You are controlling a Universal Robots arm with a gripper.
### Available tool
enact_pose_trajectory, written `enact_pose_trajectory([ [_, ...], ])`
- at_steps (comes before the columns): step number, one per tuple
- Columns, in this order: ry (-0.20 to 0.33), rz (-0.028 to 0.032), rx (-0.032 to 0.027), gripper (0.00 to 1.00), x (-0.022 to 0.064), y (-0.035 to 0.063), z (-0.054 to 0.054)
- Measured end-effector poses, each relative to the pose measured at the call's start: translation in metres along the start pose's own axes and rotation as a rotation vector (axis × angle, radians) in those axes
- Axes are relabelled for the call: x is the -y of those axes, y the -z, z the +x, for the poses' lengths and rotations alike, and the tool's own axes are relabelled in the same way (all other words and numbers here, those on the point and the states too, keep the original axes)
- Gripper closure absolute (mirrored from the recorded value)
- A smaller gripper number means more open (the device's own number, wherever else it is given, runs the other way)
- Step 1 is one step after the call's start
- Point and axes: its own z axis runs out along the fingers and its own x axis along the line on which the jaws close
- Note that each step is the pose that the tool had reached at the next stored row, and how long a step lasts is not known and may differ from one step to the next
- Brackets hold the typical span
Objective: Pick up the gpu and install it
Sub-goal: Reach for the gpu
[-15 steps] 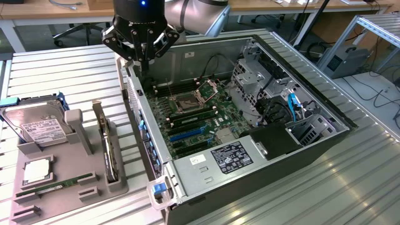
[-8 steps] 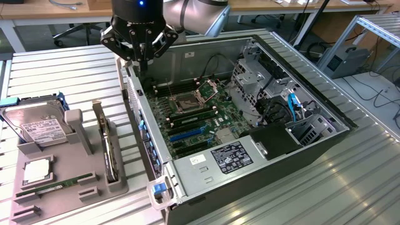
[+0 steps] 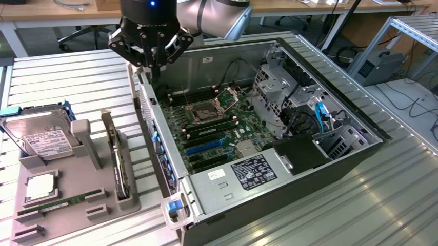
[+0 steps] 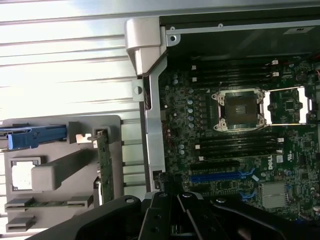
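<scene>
The gpu (image 3: 118,160) stands on edge in a slot of the grey parts holder (image 3: 75,179), at the exterior view's left of the open computer case (image 3: 287,169). In the wrist view the gpu (image 4: 104,161) appears as a thin strip seen edge-on, with its metal bracket end toward the holder's far side. My gripper (image 3: 153,72) hangs over the case's rear left corner, well away from the card, its fingers shut with nothing between them. The motherboard (image 3: 219,128) lies exposed inside, with a blue expansion slot (image 4: 220,176) free.
A silver hard drive (image 3: 41,136) with blue rails, a CPU (image 3: 41,185) and a green memory stick (image 3: 58,203) also sit in the holder. The case's tall metal wall (image 3: 154,138) separates the holder from the motherboard. A drive cage (image 3: 277,87) and cables fill the case's far side.
</scene>
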Motion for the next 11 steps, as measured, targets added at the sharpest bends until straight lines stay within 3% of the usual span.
enact_pose_trajectory([
  [11, 0.000, 0.0002, 0.0000, 0.89, 0.0002, 0.0001, 0.0033],
])
